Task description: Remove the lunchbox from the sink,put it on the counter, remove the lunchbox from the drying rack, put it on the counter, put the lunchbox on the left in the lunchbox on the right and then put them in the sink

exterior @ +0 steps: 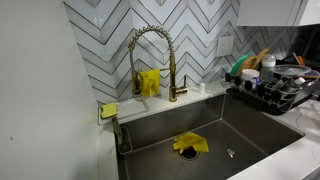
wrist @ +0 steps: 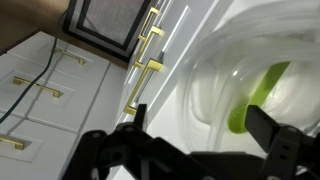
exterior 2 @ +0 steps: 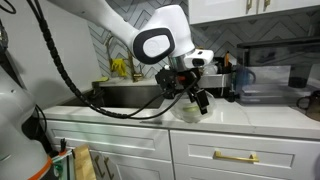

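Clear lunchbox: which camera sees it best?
The wrist view: the clear plastic lunchbox is big and close. In an exterior view it sits small under the tool; in an exterior view of the brushed steel sink it's missing.

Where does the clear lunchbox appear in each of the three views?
In an exterior view, over the sink: the lunchbox is not in it.
In an exterior view, with the arm: the lunchbox is at the centre, on the counter.
Wrist view: the lunchbox fills the right half.
Shared landmark: the white counter.
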